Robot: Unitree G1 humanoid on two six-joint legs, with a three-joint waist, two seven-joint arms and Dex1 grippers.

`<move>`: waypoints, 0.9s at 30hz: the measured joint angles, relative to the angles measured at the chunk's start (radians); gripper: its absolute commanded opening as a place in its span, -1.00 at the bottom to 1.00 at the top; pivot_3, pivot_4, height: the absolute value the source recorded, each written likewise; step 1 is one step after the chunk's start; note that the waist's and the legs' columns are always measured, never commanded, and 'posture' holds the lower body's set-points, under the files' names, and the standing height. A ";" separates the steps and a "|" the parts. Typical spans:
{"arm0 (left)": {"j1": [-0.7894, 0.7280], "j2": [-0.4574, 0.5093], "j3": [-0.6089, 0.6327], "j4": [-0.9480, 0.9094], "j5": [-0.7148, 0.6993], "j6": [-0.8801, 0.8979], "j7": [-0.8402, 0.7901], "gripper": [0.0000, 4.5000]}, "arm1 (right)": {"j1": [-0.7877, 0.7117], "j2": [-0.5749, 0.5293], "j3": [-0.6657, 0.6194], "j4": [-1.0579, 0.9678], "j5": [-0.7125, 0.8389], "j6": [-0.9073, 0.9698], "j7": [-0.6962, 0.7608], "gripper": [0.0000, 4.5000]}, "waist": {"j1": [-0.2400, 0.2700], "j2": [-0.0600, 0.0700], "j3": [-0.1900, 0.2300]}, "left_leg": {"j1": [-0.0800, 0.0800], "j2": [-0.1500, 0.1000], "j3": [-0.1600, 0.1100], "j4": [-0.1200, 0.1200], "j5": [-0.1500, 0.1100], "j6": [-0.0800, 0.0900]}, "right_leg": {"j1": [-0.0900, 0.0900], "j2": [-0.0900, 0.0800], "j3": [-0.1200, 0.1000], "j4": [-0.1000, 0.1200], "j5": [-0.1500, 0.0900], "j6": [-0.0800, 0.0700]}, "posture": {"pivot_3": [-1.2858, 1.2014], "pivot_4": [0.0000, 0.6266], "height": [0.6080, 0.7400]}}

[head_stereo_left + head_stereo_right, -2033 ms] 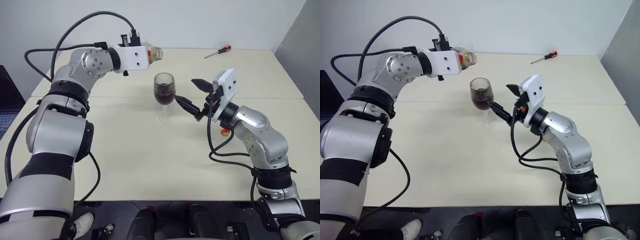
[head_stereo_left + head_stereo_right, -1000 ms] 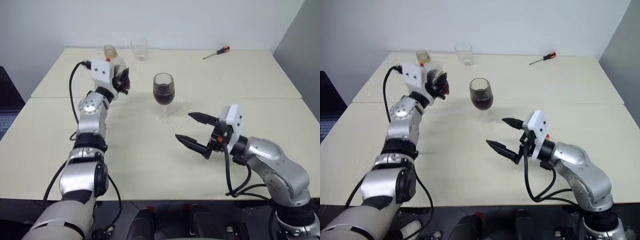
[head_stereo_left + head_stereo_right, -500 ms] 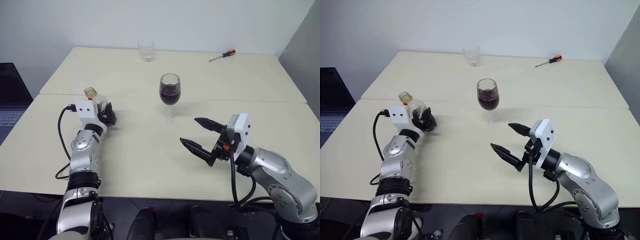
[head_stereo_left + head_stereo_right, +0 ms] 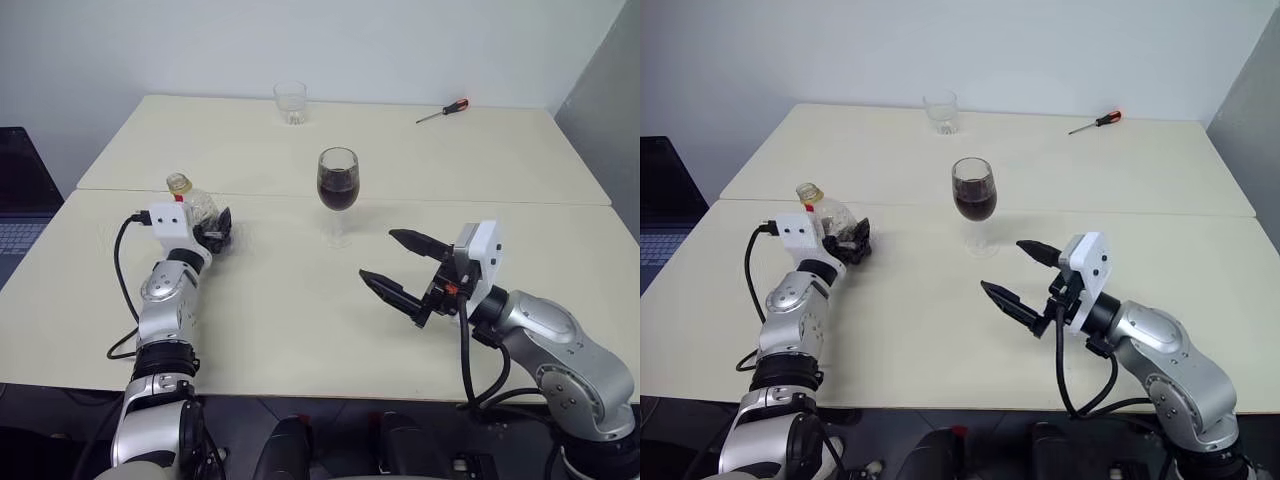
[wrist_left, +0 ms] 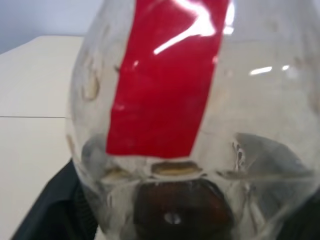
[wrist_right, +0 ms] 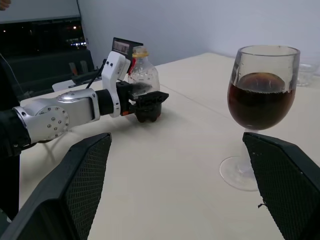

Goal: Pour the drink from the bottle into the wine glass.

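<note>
The wine glass (image 4: 338, 180) stands upright at the table's middle, its bowl about half full of the dark drink (image 4: 338, 191). At the left, the clear bottle (image 4: 193, 205) with its red label stands upright on the table, uncapped and nearly empty. My left gripper (image 4: 212, 232) is level at the bottle's base, open, with a finger on either side. A dark remnant shows at the bottom of the bottle (image 5: 165, 100) in the left wrist view. My right gripper (image 4: 378, 254) hangs open in front of and to the right of the glass, holding nothing, clear of the stem.
A short clear tumbler (image 4: 290, 102) stands at the table's far edge. A red-handled screwdriver (image 4: 442, 110) lies at the far right. A dark laptop (image 4: 15, 200) sits beyond the left edge of the cream table (image 4: 300, 320). A seam runs across the table just behind the wine glass.
The left arm brought the bottle from above the glass down onto the table at the left, and its fingers spread apart. The right gripper drew back from the glass stem. The camera also shifted.
</note>
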 measured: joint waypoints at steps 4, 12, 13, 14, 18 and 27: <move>0.052 0.004 0.002 -0.081 -0.006 0.044 0.001 0.99 | -0.002 -0.011 -0.006 0.006 0.000 0.000 0.002 1.00 | -0.003 0.000 0.000 | 0.000 0.001 0.000 0.000 0.000 0.000 | 0.000 0.000 0.001 0.000 0.000 0.000 | 0.03 -0.52 1.00; 0.356 -0.021 0.022 -0.548 -0.096 0.274 0.046 0.99 | 0.056 -0.044 -0.073 -0.013 0.019 0.023 -0.025 1.00 | 0.000 0.000 0.000 | 0.001 0.004 -0.001 -0.001 0.000 0.000 | 0.002 -0.002 0.003 -0.002 0.000 0.000 | 0.03 -0.52 1.00; 0.392 -0.025 0.022 -0.609 -0.105 0.303 0.060 0.99 | 0.070 -0.045 -0.084 -0.026 0.025 0.026 -0.036 1.00 | 0.001 0.000 0.000 | 0.001 0.004 -0.001 -0.001 0.000 0.000 | 0.002 -0.002 0.003 -0.002 0.000 0.000 | 0.03 -0.52 1.00; 0.425 -0.028 0.023 -0.665 -0.112 0.329 0.070 0.99 | 0.088 -0.045 -0.096 -0.042 0.029 0.029 -0.046 1.00 | 0.001 0.000 -0.001 | 0.001 0.004 -0.001 -0.001 0.000 0.000 | 0.002 -0.002 0.003 -0.002 0.000 0.000 | 0.03 -0.52 1.00; 0.629 -0.088 0.000 -0.920 -0.150 0.439 0.107 0.99 | 0.194 -0.051 -0.144 -0.092 -0.010 0.043 -0.132 1.00 | 0.000 0.000 -0.003 | 0.002 0.004 0.001 -0.002 -0.001 -0.001 | 0.004 -0.002 0.005 -0.005 0.000 0.000 | 0.03 -0.52 1.00; 0.723 -0.211 -0.179 -1.063 -0.131 0.534 0.181 0.99 | 0.372 0.126 -0.173 -0.070 -0.279 0.059 -0.468 1.00 | 0.017 0.000 -0.010 | 0.017 0.005 0.004 -0.013 -0.001 -0.001 | 0.018 0.004 0.006 -0.013 -0.001 0.000 | 0.03 -0.52 1.00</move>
